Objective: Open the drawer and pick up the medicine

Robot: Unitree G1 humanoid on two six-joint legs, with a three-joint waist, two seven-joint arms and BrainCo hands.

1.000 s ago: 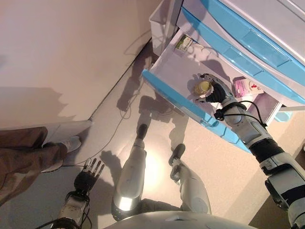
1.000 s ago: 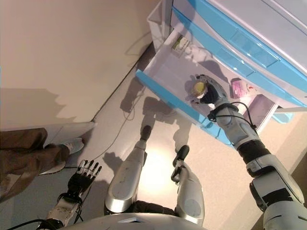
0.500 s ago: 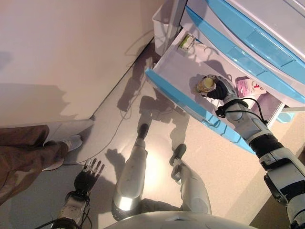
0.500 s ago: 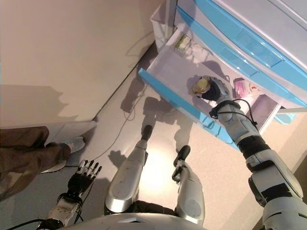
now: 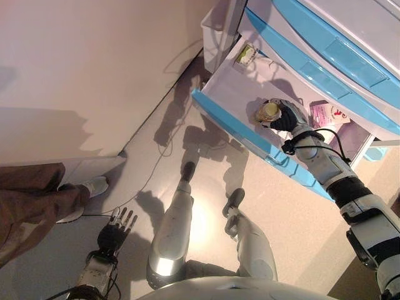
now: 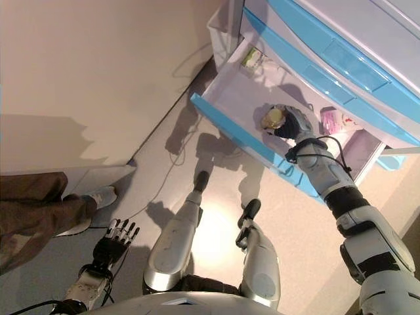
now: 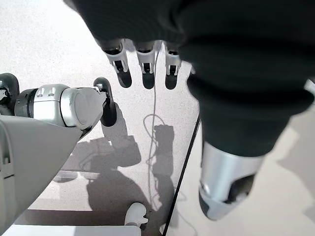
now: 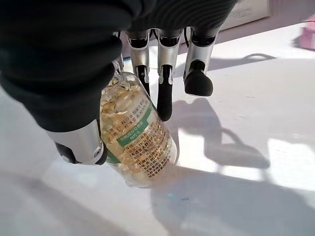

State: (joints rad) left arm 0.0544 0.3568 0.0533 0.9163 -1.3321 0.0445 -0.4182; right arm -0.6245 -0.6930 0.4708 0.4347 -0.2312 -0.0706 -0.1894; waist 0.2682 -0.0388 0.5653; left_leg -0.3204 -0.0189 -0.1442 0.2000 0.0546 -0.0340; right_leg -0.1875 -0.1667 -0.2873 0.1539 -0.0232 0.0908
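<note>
The lowest drawer point(image 5: 228, 94) of a white cabinet stands pulled out, with a blue front point(image 5: 232, 130). My right hand point(image 5: 289, 117) is inside it, with thumb and fingers curled round a clear medicine bottle of yellow capsules point(image 5: 269, 110). The bottle is tilted, its pale cap toward me. In the right wrist view the bottle point(image 8: 140, 142) sits between the thumb point(image 8: 81, 142) and the fingers point(image 8: 165, 73), close over the white drawer floor. My left hand point(image 5: 115, 232) hangs low at the lower left over the floor, fingers straight and empty, and also shows in the left wrist view point(image 7: 142, 69).
A pink packet point(image 5: 328, 114) lies in the drawer to the right of my hand. A small green-labelled box point(image 5: 244, 56) lies at the drawer's far end. Closed blue-fronted drawers point(image 5: 312, 59) overhang above. A person's leg point(image 5: 31, 206) and white shoe point(image 5: 90, 186) are at the left.
My right hand's fingers have closed round the bottle and tipped it, cap toward me. The camera has shifted slightly. The left hand has not moved.
</note>
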